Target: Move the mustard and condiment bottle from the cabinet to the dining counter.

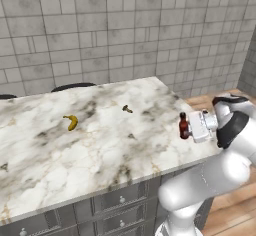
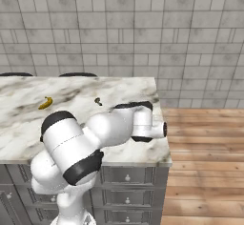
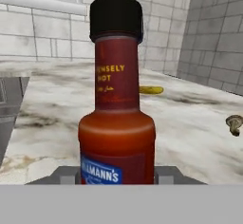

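We see our gripper (image 1: 189, 128) pinching the bottle (image 1: 183, 126) upright at the counter's (image 1: 100, 145) right edge, its base just above the marble; a banana (image 1: 71, 122) lies well apart.

I am in a kitchen. In front of me stands a marble island surface (image 1: 100, 145) with grey drawers (image 1: 120, 200) under it, a grey tiled wall (image 1: 125, 30) behind and a wooden floor (image 2: 205, 143) beside. A banana (image 1: 71, 122) lies on the marble.
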Controlling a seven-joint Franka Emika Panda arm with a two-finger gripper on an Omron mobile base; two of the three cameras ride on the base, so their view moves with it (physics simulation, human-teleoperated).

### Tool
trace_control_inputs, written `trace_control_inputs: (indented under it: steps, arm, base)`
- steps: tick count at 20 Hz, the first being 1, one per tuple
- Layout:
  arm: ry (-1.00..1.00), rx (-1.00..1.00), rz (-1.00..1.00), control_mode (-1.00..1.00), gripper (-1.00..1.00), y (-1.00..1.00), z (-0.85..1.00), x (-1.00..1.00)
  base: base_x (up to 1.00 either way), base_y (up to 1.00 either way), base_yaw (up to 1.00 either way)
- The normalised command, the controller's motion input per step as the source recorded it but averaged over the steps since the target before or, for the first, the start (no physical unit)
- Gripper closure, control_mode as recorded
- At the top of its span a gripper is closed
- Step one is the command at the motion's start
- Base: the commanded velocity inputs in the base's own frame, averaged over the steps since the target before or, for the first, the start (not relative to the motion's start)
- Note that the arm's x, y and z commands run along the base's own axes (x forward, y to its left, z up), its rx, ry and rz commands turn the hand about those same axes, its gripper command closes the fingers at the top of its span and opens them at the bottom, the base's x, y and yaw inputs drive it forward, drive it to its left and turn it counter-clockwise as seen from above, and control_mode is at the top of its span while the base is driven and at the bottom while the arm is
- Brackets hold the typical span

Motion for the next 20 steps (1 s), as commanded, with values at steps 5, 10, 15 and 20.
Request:
trace_control_inputs:
  steps: [5, 10, 15, 20]
  arm:
    - [-0.27, 0.15, 0.04, -1.00, 1.00, -0.02, -0.51, 0.00]
    - [-0.08, 0.05, 0.02, -1.00, -1.00, 0.00, -0.30, 0.04]
    - [0.12, 0.00, 0.00, -1.00, -1.00, -0.08, -0.01, 0.16]
    - [0.13, 0.00, 0.01, -1.00, -1.00, -0.09, 0.00, 0.05]
  base:
    - [0.00, 0.00, 0.00]
    - [0.00, 0.00, 0.00]
    - [0.00, 0.00, 0.00]
    - [0.00, 0.00, 0.00]
